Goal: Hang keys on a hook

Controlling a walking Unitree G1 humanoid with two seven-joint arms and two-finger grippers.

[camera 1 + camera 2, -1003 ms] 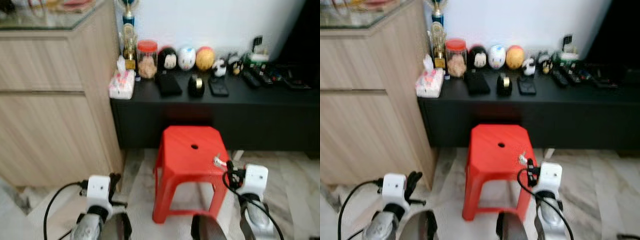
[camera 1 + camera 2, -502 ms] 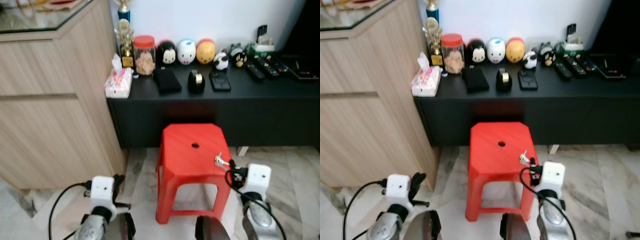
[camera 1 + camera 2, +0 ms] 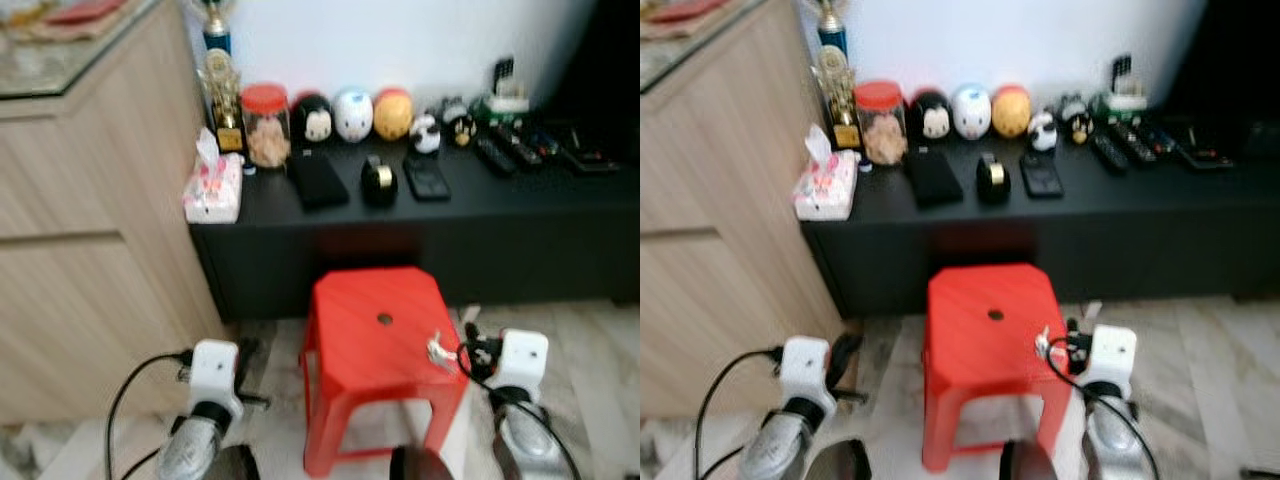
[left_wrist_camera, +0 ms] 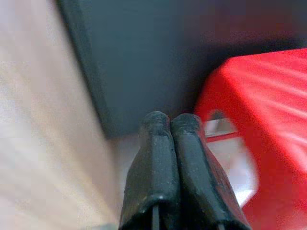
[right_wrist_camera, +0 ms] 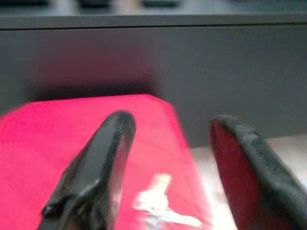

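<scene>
Room: marble floor (image 3: 590, 350), red stool (image 3: 380, 340) before black cabinet (image 3: 520, 230).
Keys (image 3: 440, 351): light, rigid, slippery; pinch the ring.
Right gripper (image 5: 168, 158): fingers apart.
Left gripper (image 4: 172, 143): fingers together.

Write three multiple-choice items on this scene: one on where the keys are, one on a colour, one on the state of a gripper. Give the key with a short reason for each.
1. Where do the keys lie?
A. on the black cabinet
B. on the stool, near its right edge
C. on the floor

2. What colour is the stool?
A. red
B. blue
C. white

3. How do the fingers of the left gripper stand?
A. wide apart
B. closed on the keys
C. pressed together, holding nothing

Answers:
1 B: the small metal bunch rests on the stool's top, just ahead of the right gripper, whose fingers are apart.
2 A: seat and legs are bright red.
3 C: the left wrist view shows both black fingers touching with nothing between them.
</scene>
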